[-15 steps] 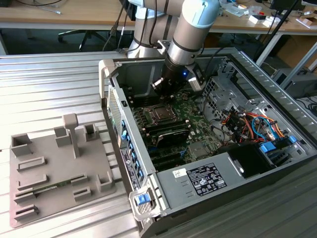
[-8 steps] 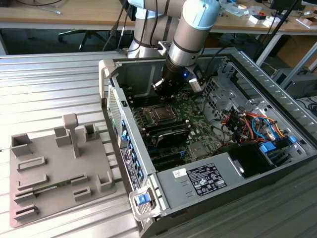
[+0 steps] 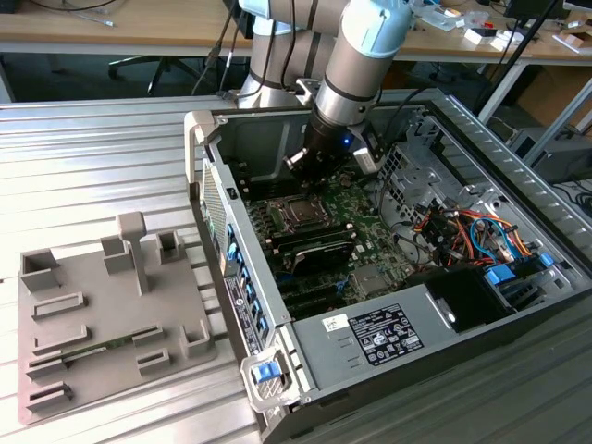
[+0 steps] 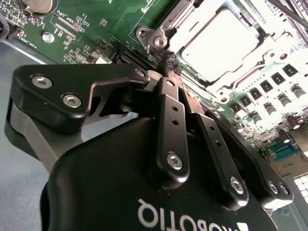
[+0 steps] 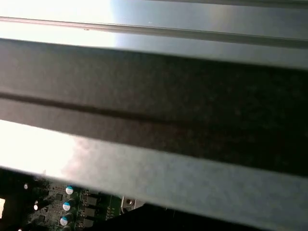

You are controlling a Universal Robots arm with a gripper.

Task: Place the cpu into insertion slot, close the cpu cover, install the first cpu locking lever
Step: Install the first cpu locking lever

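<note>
An open dark-grey sheet-metal computer case (image 3: 370,344) fills the middle and right of the exterior view, lying on a ribbed metal table (image 3: 92,157). At lower left rests a flat grey moulded plastic fixture tray (image 3: 55,370) with upright blocks. Inside the case lies a green circuit motherboard (image 3: 365,217). The black matte gripper (image 4: 169,61), fingers pressed together with nothing between them, sits at the corner of the silvery stamped-metal cpu cover (image 4: 166,26), which lies flat around the pale square metal-topped cpu (image 4: 226,41) at upper right of the second wrist view.
</note>
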